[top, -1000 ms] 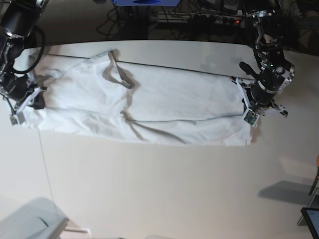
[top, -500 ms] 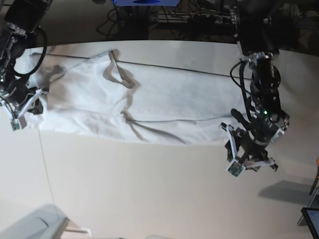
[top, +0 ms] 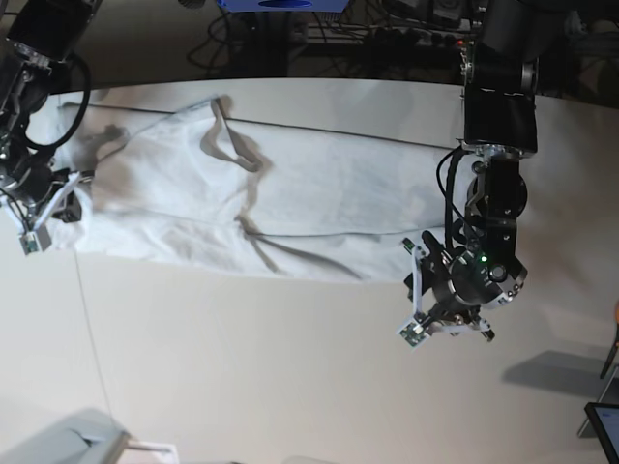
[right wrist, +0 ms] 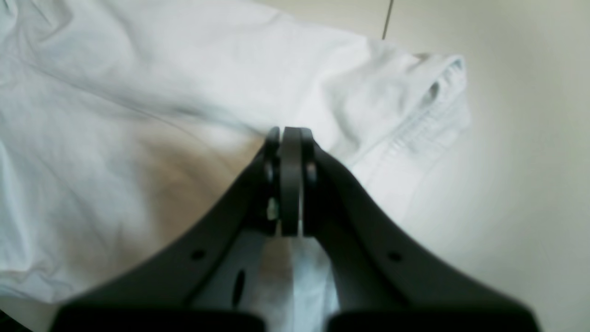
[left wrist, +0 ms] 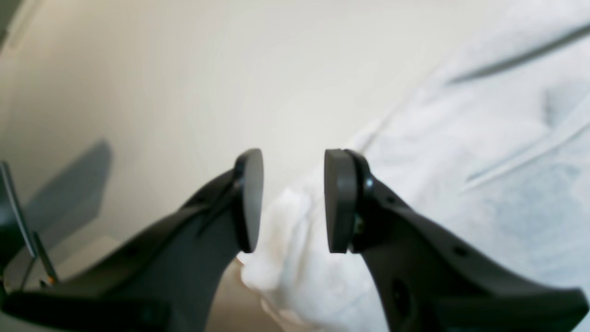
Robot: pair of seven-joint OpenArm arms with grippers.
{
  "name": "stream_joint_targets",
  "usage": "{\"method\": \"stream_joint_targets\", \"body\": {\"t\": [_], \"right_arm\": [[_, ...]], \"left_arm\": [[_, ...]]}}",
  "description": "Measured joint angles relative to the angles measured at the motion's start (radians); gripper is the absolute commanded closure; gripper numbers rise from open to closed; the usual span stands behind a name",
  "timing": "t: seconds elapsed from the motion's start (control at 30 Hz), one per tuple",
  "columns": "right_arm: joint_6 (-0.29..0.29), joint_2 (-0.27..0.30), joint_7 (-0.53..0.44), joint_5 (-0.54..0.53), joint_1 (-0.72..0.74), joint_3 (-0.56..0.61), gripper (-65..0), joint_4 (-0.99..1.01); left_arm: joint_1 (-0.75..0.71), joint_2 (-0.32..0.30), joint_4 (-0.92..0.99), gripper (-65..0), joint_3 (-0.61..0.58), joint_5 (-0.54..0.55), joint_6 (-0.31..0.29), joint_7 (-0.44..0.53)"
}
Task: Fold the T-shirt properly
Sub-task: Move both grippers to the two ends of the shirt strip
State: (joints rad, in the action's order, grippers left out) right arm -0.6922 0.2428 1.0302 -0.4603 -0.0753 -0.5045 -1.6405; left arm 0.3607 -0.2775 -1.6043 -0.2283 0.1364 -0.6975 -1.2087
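Note:
The white T-shirt (top: 319,193) lies spread lengthwise across the far part of the table, wrinkled, with its neck opening (top: 227,145) left of centre. My right gripper (top: 58,208) is at the shirt's left end. In the right wrist view it (right wrist: 290,184) is shut, with cloth (right wrist: 138,92) under its fingers. My left gripper (top: 421,288) is at the shirt's right front corner. In the left wrist view it (left wrist: 292,200) is open, with a bunched bit of shirt (left wrist: 286,240) below the gap, and its pads (left wrist: 339,198) stand clearly apart.
The pale tabletop (top: 242,367) runs toward the near edge in front of the shirt. A grey object (top: 68,435) sits at the bottom left corner. Cables and dark equipment (top: 387,39) lie behind the table. A dark item (top: 604,425) is at the lower right edge.
My left gripper moved from the shirt's right edge toward the front and left, and the arm now hides part of the shirt's right end. My right gripper stayed at the left end.

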Motion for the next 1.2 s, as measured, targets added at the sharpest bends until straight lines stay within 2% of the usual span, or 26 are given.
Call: {"method": "stream_joint_targets", "body": {"t": [0.4,0.63,0.73,0.9,0.97,1.1,1.2], "right_arm": [[0.000,-0.003,-0.001,0.000,0.000,0.001,-0.1,0.002],[0.000,-0.003,0.000,0.000,0.000,0.001,-0.1,0.002],[0.000,-0.003,0.000,0.000,0.000,0.001,-0.1,0.002],[0.000,-0.009,0.000,0.002,-0.004,0.001,0.0,-0.006],[0.000,-0.021,0.002,0.012,-0.007,0.001,0.0,-0.035],[-0.003,-0.027,-0.004,-0.003,-0.022,0.002,0.0,-0.137],[-0.004,-0.035,-0.003,-0.004,-0.053,0.000,0.0,-0.206]], "left_arm": [[-0.027,0.002,0.004,-23.2,-0.008,0.011,0.000,-0.005],[-0.052,0.003,0.002,-22.7,-0.060,0.019,0.000,-0.006],[-0.075,0.003,-0.048,-22.5,-0.022,0.018,0.000,-0.010],[-0.134,0.003,-0.219,-22.2,0.153,0.003,0.000,-0.003],[-0.167,0.002,-0.256,-19.1,0.212,0.000,0.000,-0.003],[-0.273,0.001,-0.290,-1.2,0.285,-0.005,0.000,-0.006],[-0.360,0.001,-0.293,0.0,0.289,-0.004,0.000,0.048]]}}
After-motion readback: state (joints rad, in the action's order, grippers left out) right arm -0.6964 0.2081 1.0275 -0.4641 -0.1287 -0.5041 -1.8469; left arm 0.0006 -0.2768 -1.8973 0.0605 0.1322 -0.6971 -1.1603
